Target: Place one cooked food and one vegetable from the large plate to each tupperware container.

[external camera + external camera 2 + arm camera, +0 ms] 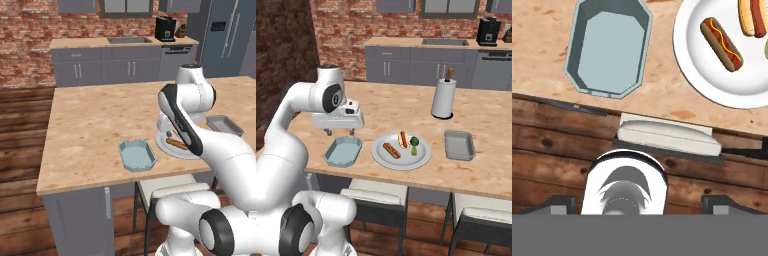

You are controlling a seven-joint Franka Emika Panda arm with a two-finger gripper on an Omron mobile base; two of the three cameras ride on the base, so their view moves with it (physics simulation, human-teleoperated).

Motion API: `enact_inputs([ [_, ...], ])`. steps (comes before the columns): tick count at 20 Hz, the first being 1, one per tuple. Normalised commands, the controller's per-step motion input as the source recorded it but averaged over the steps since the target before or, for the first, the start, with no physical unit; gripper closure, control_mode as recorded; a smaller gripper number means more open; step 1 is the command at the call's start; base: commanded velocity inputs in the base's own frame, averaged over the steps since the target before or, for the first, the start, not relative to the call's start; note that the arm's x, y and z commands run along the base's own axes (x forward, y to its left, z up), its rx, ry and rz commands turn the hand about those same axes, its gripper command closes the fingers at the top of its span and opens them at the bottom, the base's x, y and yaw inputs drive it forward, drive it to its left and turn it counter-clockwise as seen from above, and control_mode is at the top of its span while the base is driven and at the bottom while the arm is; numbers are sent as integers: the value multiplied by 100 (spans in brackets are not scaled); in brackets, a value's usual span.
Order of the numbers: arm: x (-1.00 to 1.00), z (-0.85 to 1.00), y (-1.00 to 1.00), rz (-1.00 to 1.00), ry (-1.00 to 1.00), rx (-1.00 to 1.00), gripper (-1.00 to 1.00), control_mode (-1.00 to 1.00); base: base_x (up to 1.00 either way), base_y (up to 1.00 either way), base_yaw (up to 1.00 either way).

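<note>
Claw (339, 131) hangs over near table (90, 125) edge, high up, light blue octagonal tray (343, 151) ahead and to its left, jaws spread wide, nothing held. Both trays empty: blue one left of large plate (423, 155), grey rectangular tray (459, 145) right of it. Plate carries hot dog (391, 150), second hot dog (403, 139), broccoli (414, 143) (only vegetable I can make out). Judgement: first pick not begun. Nearest hot dog lies to claw's right, long axis diagonal across plate; claw must travel right, turn to straddle its short width.
</note>
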Motion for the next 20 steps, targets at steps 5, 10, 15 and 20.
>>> enact_inputs([
  [5,19,-36,-81,17,0,5,-100,-100,0,0,0],
  [10,48,-53,-63,19,1,1,-100,-100,0,0,0],
  [15,49,-71,-16,19,2,1,-100,-100,0,0,0],
  [20,63,-26,-30,16,0,0,-100,-100,0,0,0],
])
